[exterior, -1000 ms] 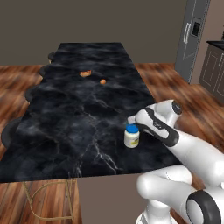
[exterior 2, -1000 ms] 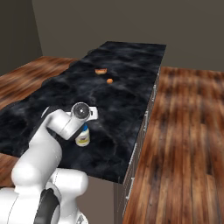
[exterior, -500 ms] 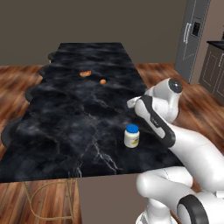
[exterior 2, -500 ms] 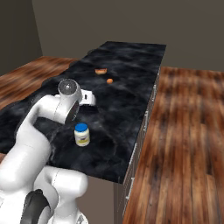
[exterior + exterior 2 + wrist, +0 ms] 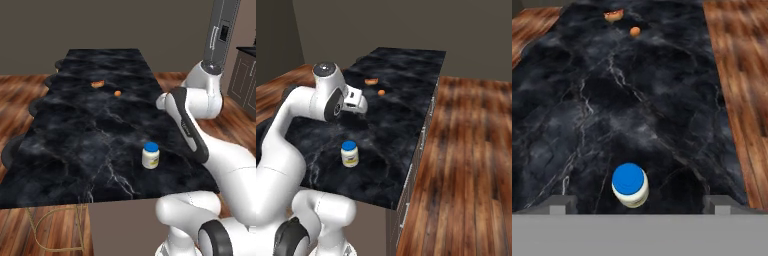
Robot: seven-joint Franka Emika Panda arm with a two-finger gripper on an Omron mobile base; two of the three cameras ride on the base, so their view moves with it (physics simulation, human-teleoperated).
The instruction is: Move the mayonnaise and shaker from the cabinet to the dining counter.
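A: Mayonnaise (image 5: 150, 155) sits upright on the desk (image 5: 75, 150), near the edge closest to us and well apart from the two small orange things (image 5: 624, 22) at the far end. We judge the first half of the task done: the jar is delivered.

B: And our gripper (image 5: 639, 202)?

A: Raised above the jar and clear of it, fingers (image 5: 558, 204) spread as wide as they go, holding nothing. In the hand view the blue lid lies between the two tips, below them.

B: So what do we need next?

A: We judge the shaker is next. That calls for turning the base away from this desk toward the cabinet, then reaching in with the jaws wide.
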